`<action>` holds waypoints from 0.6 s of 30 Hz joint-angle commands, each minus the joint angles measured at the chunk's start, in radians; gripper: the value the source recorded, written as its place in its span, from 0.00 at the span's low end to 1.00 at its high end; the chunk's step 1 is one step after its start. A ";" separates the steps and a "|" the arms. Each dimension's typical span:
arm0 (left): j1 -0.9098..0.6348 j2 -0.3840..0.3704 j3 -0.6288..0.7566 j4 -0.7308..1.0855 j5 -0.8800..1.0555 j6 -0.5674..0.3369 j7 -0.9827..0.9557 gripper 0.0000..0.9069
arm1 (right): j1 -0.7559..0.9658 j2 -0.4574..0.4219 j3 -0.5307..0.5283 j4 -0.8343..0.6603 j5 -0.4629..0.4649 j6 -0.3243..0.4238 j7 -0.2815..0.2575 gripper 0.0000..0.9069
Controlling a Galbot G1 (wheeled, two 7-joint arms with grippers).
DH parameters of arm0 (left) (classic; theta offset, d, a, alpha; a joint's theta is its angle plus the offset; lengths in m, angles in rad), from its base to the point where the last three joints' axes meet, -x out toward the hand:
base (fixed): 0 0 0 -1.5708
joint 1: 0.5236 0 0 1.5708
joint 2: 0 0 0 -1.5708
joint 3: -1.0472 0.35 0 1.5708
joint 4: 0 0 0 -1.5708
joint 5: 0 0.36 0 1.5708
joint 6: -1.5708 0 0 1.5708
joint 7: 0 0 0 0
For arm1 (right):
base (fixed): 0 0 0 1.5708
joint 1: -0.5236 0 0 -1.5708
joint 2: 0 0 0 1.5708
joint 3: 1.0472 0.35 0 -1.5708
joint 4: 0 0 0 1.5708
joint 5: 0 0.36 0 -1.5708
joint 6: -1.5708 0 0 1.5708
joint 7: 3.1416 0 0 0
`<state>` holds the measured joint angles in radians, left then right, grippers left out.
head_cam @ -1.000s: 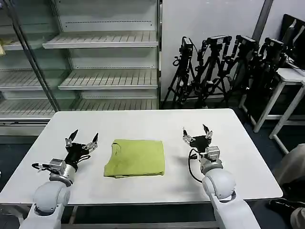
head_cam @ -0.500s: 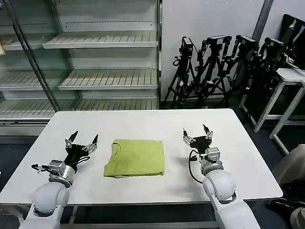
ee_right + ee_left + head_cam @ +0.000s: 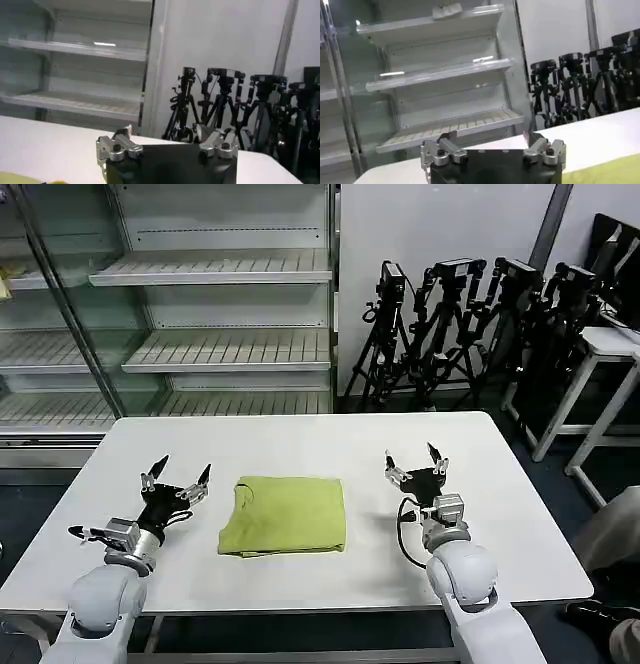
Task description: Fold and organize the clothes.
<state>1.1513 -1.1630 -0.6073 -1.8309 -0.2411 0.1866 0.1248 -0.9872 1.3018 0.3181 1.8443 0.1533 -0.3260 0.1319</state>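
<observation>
T-shirt folded, white table, shelving

The T-shirt is soft, matt yellow-green cloth, its folded top smooth with faint creases at the neck opening toward 9 o'clock. It lies on a table with a smooth, matt white top, like laminate. At 9 o'clock of the cloth, the left gripper has dull black fingers on a matt black body, with brushed silver metal knuckles. At 3 o'clock, the right gripper shows the same finish. Both arms wear smooth, slightly glossy white plastic shells. Toward 12 o'clock, the shelving unit looks like white-painted metal with slotted shelves, and the tripods are matt black.
</observation>
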 commanded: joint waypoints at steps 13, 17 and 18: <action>0.008 0.000 -0.010 -0.011 0.009 -0.005 0.017 1.00 | -0.005 -0.003 0.011 0.025 -0.043 0.013 -0.002 1.00; 0.011 0.001 -0.012 -0.012 0.010 -0.041 0.044 1.00 | -0.018 -0.006 0.025 0.041 -0.056 0.022 -0.017 1.00; 0.012 0.002 -0.012 -0.014 0.010 -0.046 0.046 1.00 | -0.022 -0.005 0.027 0.045 -0.057 0.022 -0.018 1.00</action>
<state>1.1604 -1.1630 -0.6176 -1.8417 -0.2326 0.1737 0.1443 -0.9973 1.2954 0.3302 1.8692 0.1221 -0.3134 0.1259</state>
